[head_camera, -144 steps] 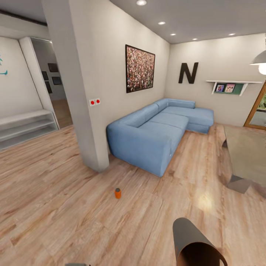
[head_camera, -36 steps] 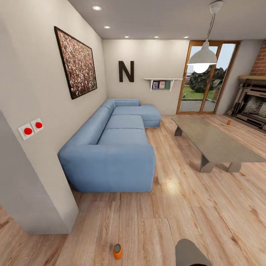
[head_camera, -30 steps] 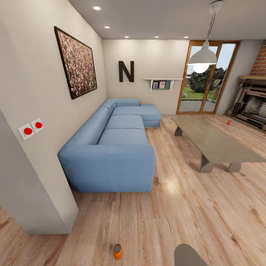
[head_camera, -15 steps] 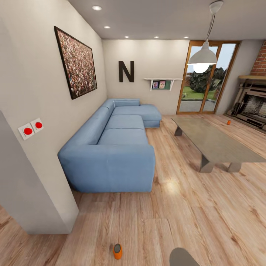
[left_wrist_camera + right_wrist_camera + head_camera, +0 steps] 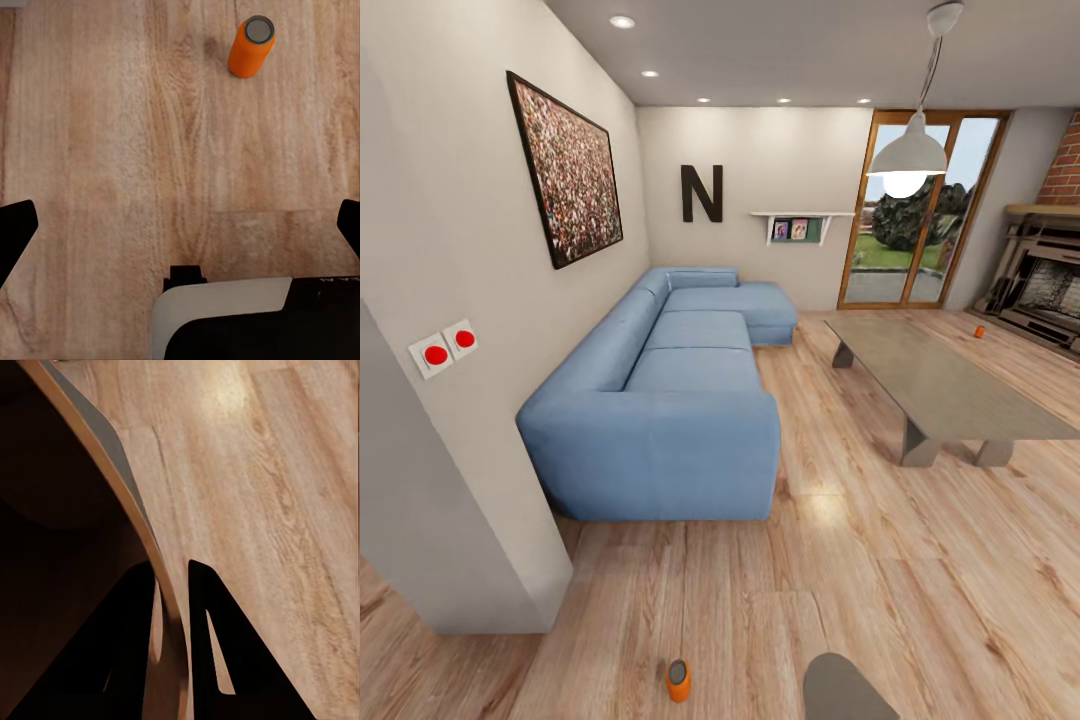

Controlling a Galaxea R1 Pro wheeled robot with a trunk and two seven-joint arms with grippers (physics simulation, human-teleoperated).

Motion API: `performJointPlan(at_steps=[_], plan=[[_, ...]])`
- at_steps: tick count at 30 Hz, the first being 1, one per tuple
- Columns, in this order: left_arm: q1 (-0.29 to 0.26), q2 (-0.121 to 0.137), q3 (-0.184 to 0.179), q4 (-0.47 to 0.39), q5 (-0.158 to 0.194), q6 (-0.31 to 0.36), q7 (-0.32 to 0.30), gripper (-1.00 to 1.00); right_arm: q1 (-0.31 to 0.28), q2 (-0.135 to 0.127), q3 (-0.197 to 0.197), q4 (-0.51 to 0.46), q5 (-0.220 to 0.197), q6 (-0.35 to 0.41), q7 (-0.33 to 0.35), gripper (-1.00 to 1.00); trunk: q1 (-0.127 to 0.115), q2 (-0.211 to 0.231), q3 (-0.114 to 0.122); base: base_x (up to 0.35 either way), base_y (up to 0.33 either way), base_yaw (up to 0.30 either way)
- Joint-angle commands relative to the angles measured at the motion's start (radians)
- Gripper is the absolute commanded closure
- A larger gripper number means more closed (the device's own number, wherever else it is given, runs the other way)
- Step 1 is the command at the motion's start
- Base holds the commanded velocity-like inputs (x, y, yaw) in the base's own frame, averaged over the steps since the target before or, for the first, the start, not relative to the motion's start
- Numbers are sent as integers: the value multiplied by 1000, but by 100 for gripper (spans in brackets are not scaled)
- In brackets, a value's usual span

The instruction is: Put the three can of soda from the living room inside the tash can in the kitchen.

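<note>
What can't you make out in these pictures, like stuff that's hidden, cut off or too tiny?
- Trash can: head view, cut off by the bottom edge; right wrist view, only part of its rim, pinched by the right gripper.
- Far orange can by the fireplace: head view, too small for detail.
- Left gripper: left wrist view, fingers cut off at both edges.
- Shelf pictures: too small.

Head camera: high, facing forward and down across the living room, with the orange can (image 5: 678,680) close below. Left wrist camera: looks straight down at the plank floor (image 5: 112,150), same can (image 5: 251,46) ahead of the wide-apart jaws. Right wrist camera: very close, along jaws straddling the bin wall (image 5: 112,457); the bin (image 5: 840,690) also appears in the head view.
</note>
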State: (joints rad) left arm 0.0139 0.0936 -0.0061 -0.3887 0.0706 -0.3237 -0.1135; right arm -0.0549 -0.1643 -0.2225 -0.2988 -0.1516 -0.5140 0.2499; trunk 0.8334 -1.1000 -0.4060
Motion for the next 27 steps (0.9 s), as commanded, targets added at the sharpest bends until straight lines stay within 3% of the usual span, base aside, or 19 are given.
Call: performJointPlan(at_steps=[1, 13, 15, 20, 27], plan=[[0, 0, 0, 0, 0, 0, 0, -100, 0, 0, -1, -4, 1, -1, 6, 100, 0, 0, 0, 0, 0, 0], [0, 0, 0, 2, 1, 0, -5, -100, 0, -15, -7, -103, 1, -1, 30, 100, 0, 0, 0, 0, 0, 0], [0, 0, 0, 2, 3, 0, -8, -100, 0, -17, -9, -182, 0, 3, 60, 100, 0, 0, 0, 0, 0, 0], [-4, 0, -1, -6, 6, 0, -9, -100, 0, -17, -12, -252, 1, 10, 92, 100, 0, 0, 0, 0, 0, 0], [-57, 1, -2, -91, 3, 23, -8, -100, -1, -17, -13, -345, 1, 21, 105, 100, 0, 0, 0, 0, 0, 0]])
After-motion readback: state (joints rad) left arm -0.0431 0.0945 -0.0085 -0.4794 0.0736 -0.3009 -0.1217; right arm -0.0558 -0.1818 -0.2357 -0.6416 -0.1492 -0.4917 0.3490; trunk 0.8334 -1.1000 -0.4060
